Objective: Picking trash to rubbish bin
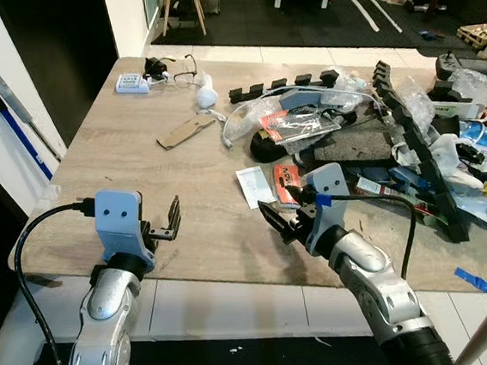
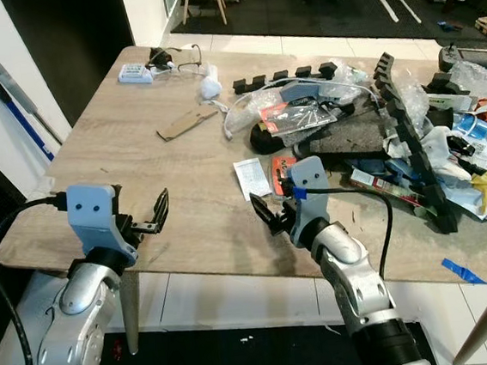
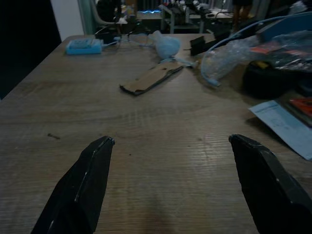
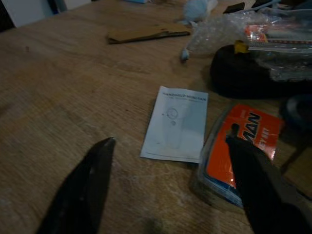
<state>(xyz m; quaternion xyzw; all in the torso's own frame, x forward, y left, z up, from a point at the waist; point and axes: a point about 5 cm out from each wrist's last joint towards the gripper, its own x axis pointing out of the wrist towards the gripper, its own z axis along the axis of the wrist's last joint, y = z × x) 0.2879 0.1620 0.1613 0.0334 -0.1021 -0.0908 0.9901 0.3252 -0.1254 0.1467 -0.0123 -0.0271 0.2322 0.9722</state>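
Wood-grain worktop (image 1: 141, 192) is seen from above, set on a white tiled floor (image 1: 238, 308), with a dark doorway beyond the left edge. At far left, a blue-handled tool (image 1: 15, 127) is leaned against the white wall.

Left end effector (image 1: 171, 222) is held just over the near-left corner of the worktop, fingers spread wide, nothing between them. Bare wood is seen ahead of it in the left wrist view.

Toward the far-left corner, a small light-blue box (image 1: 131, 84) is noted, with a pair of glasses (image 1: 183, 70) just beside it. A crumpled white wad (image 1: 206, 92) lies near these. A flat piece of cardboard (image 1: 185, 131) lies nearer the middle, apart from everything else.

At centre, a white leaflet (image 4: 176, 123) lies flat on the wood, touching or just beside an orange packet (image 4: 241, 142) in clear plastic. Right end effector (image 1: 284, 214) is held low above the worktop, just short of the leaflet and packet, fingers spread, gripping nothing.

Behind these, a clear plastic bag (image 1: 293, 113) is draped over a dark bundle. The right side is covered by a heap of trash: black moulded trays (image 1: 413, 149), plastic wrappers and bags (image 1: 475, 169). A strip of blue tape (image 1: 477, 280) lies at the near-right edge.
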